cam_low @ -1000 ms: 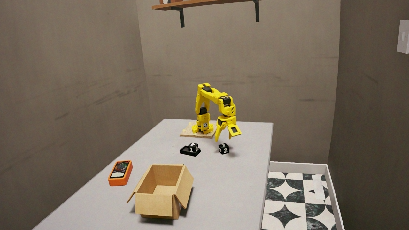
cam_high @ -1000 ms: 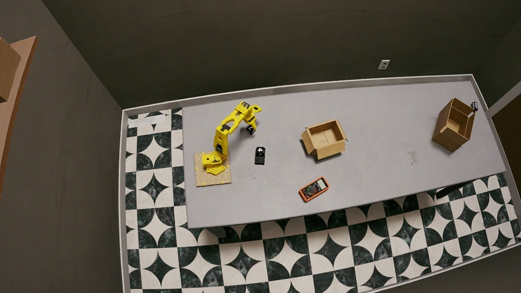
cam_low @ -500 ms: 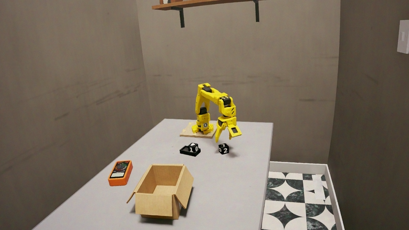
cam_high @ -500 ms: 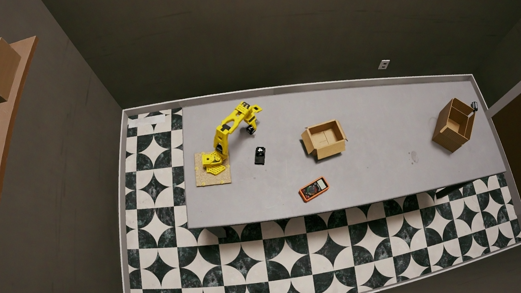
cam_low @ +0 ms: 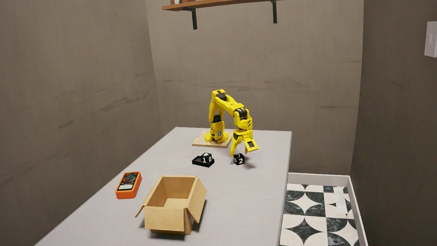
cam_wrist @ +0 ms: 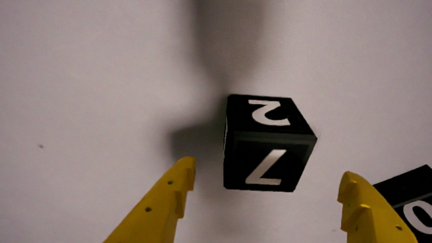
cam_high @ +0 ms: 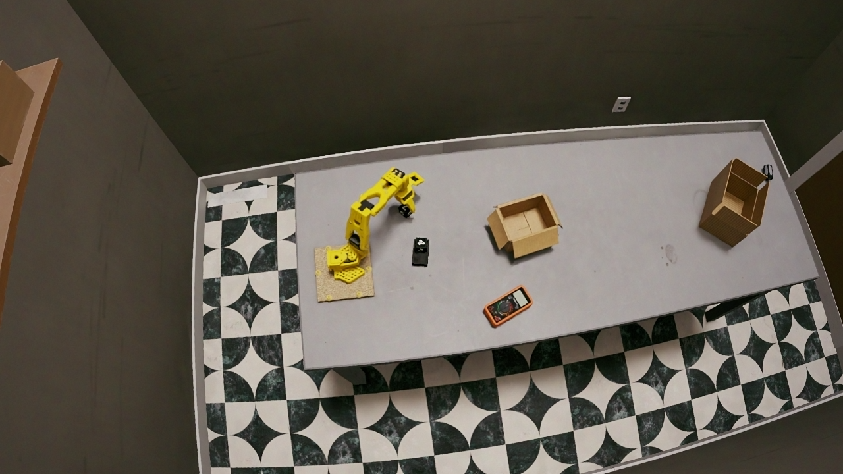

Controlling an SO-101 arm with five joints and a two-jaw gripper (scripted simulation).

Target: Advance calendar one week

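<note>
A loose black cube sits on the table beside the tray. Its top shows a 7, one side a 2, and another side a digit only partly readable. The black tray holds a second black cube at one end; its other end is empty. That cube has a 4 on top and shows 1 and 0 on two sides. The tray's robot-facing front is hidden. My gripper is open and empty above the loose cube, its fingers on either side of it in the wrist view.
An open cardboard box stands beyond the tray from the robot. An orange multimeter lies on the table. Another tall open box stands at the table's far end. The arm's base is on a speckled board.
</note>
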